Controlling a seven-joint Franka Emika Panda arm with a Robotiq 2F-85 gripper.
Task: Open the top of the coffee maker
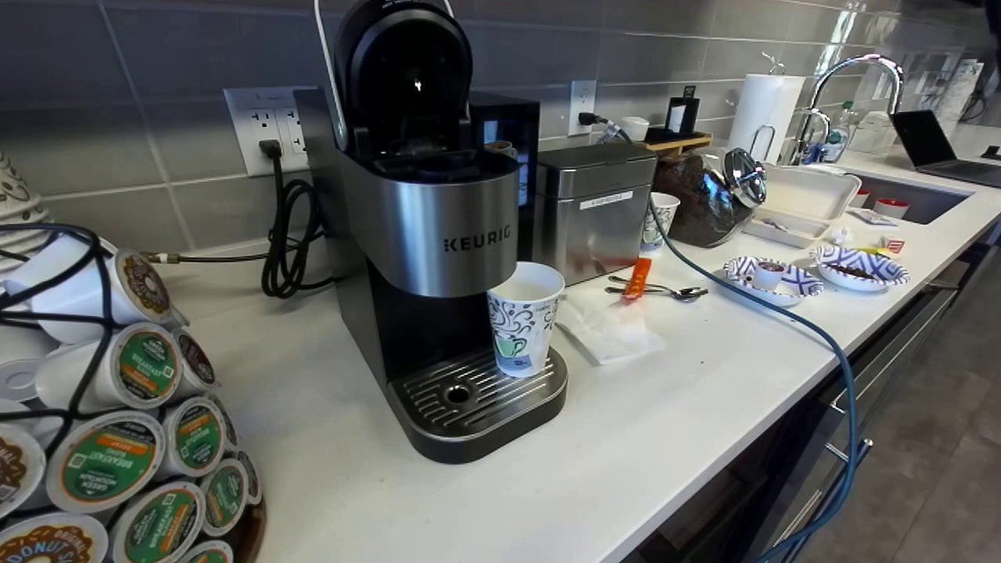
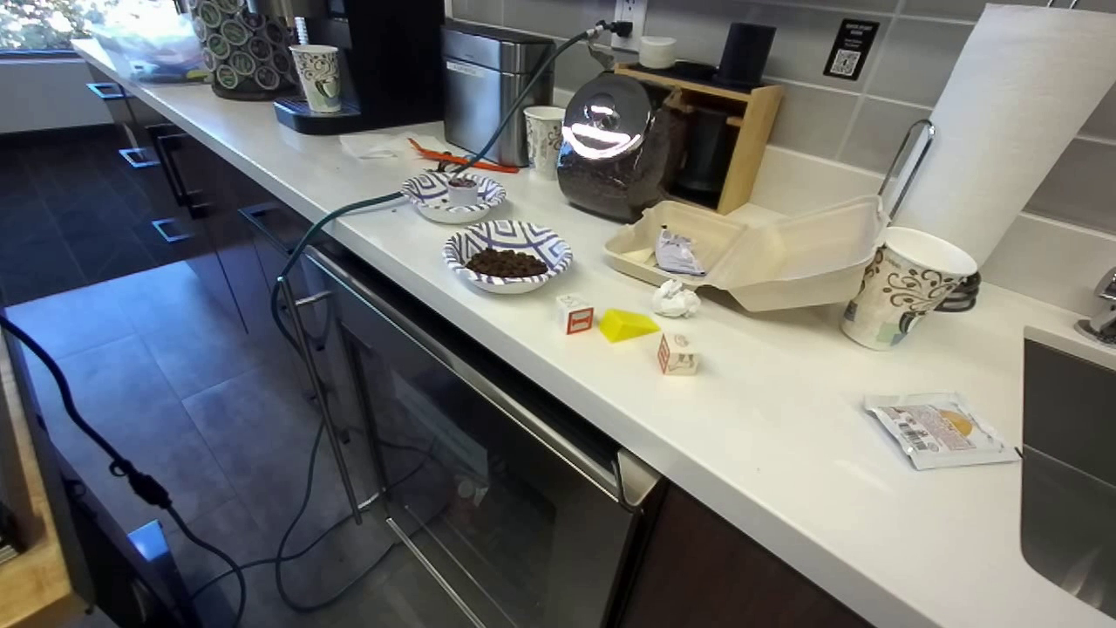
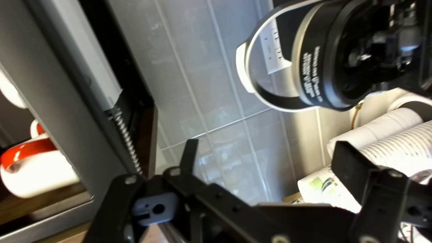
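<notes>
The coffee maker (image 1: pixel 438 227) stands on the counter with its brushed-silver front facing out. In an exterior view its top (image 1: pixel 407 70) is raised and tilted back, with the black inside showing. Its silver handle (image 1: pixel 332 86) stands up beside it. In an exterior view the coffee maker (image 2: pixel 392 65) is cut off at the frame's edge and the top is out of view. In the wrist view the raised top (image 3: pixel 315 67) and the handle loop (image 3: pixel 248 67) are at upper right. My gripper (image 3: pixel 268 148) is open and empty, apart from the top. It does not show in the exterior views.
A paper cup (image 1: pixel 524 320) stands on the drip tray. A pod rack (image 1: pixel 109 422) stands beside the machine, and a stainless box (image 1: pixel 598 211) on its other side. A blue cable (image 1: pixel 829 336) crosses the counter. A shelf edge (image 3: pixel 67 87) with mugs is at left in the wrist view.
</notes>
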